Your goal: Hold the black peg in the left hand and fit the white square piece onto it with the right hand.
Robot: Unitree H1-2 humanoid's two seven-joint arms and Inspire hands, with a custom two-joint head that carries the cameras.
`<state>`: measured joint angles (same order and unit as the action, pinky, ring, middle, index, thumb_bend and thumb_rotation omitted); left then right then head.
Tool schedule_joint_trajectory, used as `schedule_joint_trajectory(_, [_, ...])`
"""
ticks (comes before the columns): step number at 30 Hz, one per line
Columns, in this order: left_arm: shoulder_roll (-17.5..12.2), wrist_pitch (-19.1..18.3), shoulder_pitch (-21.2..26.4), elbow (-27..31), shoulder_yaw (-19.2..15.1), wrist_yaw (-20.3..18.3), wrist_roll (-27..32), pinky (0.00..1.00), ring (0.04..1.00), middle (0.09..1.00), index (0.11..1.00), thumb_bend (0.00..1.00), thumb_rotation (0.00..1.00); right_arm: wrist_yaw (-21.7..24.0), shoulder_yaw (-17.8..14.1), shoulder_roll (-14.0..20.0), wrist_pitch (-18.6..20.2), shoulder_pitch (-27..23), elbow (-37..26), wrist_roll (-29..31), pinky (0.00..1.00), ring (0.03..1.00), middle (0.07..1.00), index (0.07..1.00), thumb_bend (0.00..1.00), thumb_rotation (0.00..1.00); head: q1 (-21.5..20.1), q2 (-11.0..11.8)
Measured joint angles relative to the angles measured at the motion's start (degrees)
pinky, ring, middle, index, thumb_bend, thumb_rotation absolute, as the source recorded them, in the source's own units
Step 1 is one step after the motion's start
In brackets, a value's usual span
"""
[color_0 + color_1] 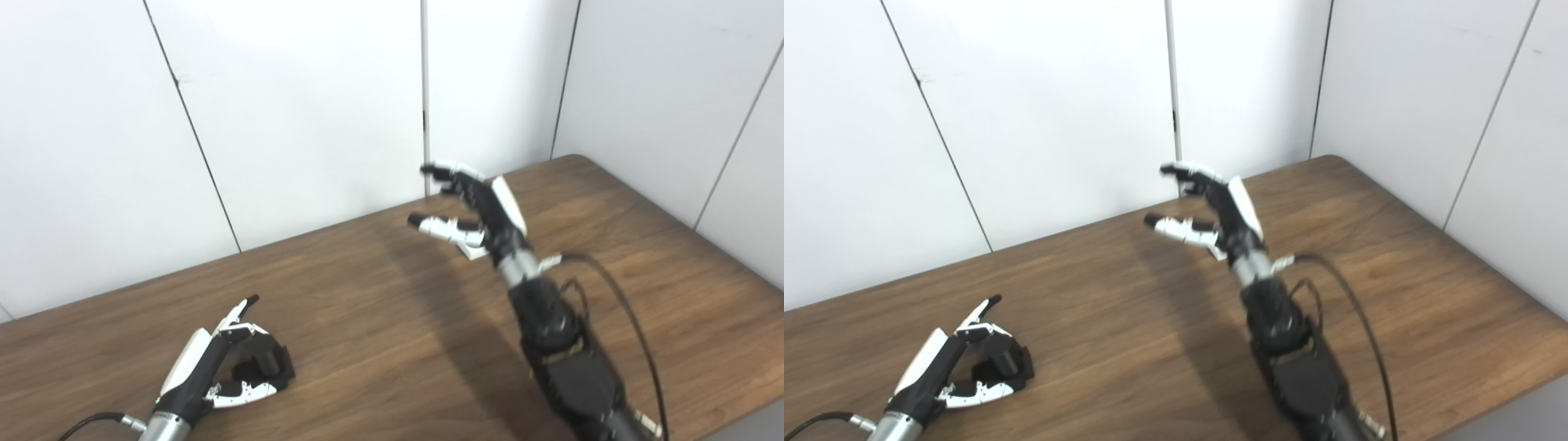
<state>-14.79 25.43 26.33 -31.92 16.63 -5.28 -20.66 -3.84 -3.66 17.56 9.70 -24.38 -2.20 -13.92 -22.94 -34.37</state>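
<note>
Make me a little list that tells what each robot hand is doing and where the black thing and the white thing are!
left hand: fingers curled around the black peg, both low at the table's near left
black peg: resting on the table, not lifted
right hand: open, fingers spread, raised over the table's far side
white square piece: on the table under the right hand, mostly hidden, not held
fitted together: no
</note>
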Motion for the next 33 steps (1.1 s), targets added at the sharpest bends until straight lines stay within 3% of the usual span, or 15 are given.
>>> schedule_joint_trajectory(6, [0.0, 0.2, 0.0, 0.0, 0.0, 0.0, 0.0, 1.00, 1.000, 1.000, 0.493, 0.52, 0.07, 6.2, 1.8, 8.6, 6.7, -5.2, 4.7, -3.6, 0.78, 0.898, 0.899, 0.804, 0.84, 0.30, 0.2, 0.1])
schedule_joint_trajectory(9, [0.0, 0.2, -0.1, 0.0, -0.1, 0.0, 0.0, 1.00, 1.000, 1.000, 0.493, 0.52, 0.07, 9.8, 5.8, 14.2, 7.2, -7.2, 7.5, -7.3, 0.78, 0.932, 0.926, 0.812, 0.86, 0.30, 0.2, 0.1])
schedule_joint_trajectory(14, [-0.1, 0.2, -0.1, 0.1, -0.1, 0.0, 0.0, 1.00, 1.000, 1.000, 0.493, 0.52, 0.07, 15.6, 11.8, 19.3, 7.5, -10.7, 12.9, -11.7, 0.79, 0.959, 0.942, 0.825, 0.89, 0.30, 0.6, 0.4])
schedule_joint_trajectory(18, [0.0, 0.0, -0.1, 0.2, 0.0, 0.0, 0.0, 1.00, 1.000, 1.000, 0.494, 0.52, 0.07, 18.8, 15.0, 19.8, 7.4, -13.4, 18.5, -14.1, 0.78, 0.946, 0.933, 0.819, 0.90, 0.29, 1.2, 0.4])
schedule_joint_trajectory(22, [0.0, 0.0, -0.1, 0.2, -0.1, -0.1, 0.1, 1.00, 1.000, 1.000, 0.493, 0.52, 0.07, 19.7, 17.3, 19.8, 6.9, -14.4, 22.3, -16.2, 0.84, 0.955, 0.940, 0.827, 0.87, 0.30, 1.5, 0.2])
schedule_joint_trajectory(26, [0.0, -0.2, -0.3, 0.5, -0.1, 0.0, 0.1, 1.00, 1.000, 1.000, 0.493, 0.52, 0.07, 20.9, 18.7, 19.8, 6.4, -15.0, 25.7, -17.4, 0.92, 0.981, 0.956, 0.831, 0.82, 0.38, 2.0, 0.1])
schedule_joint_trajectory(33, [0.0, -1.7, -1.1, 2.0, -0.2, 0.0, 0.1, 1.00, 1.000, 1.000, 0.494, 0.52, 0.07, 22.6, 19.2, 19.8, 6.4, -15.0, 27.4, -17.8, 1.00, 1.000, 0.989, 0.850, 0.82, 0.41, 2.5, 0.0])
